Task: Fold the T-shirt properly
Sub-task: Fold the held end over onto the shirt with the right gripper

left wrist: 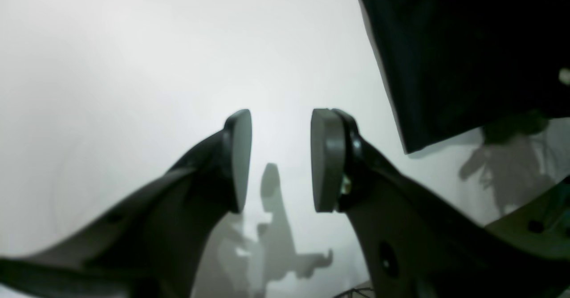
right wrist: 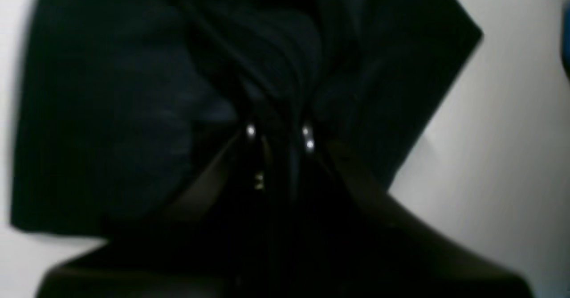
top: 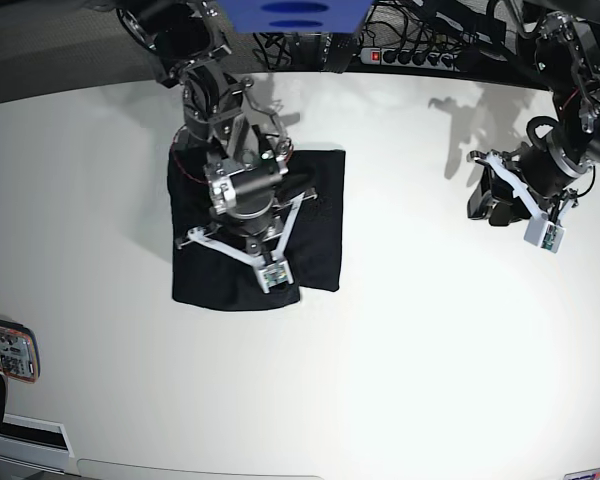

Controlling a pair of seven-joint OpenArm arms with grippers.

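1. While our right gripper [right wrist: 278, 133] sits over the T-shirt [top: 320, 225], its jaws are pressed together on bunched black fabric.
2. We see the shirt folded on the white table [top: 430, 350], just left of centre.
3. Our left gripper [left wrist: 280, 160] hangs spread, empty, well apart.

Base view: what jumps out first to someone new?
The black soft-fabric T-shirt, folded into a rough rectangle on the white table, left of centre. The right tool sits directly over it, shut on bunched cloth. Far off at the table's right side, the left tool hangs open and empty, well apart from the shirt.
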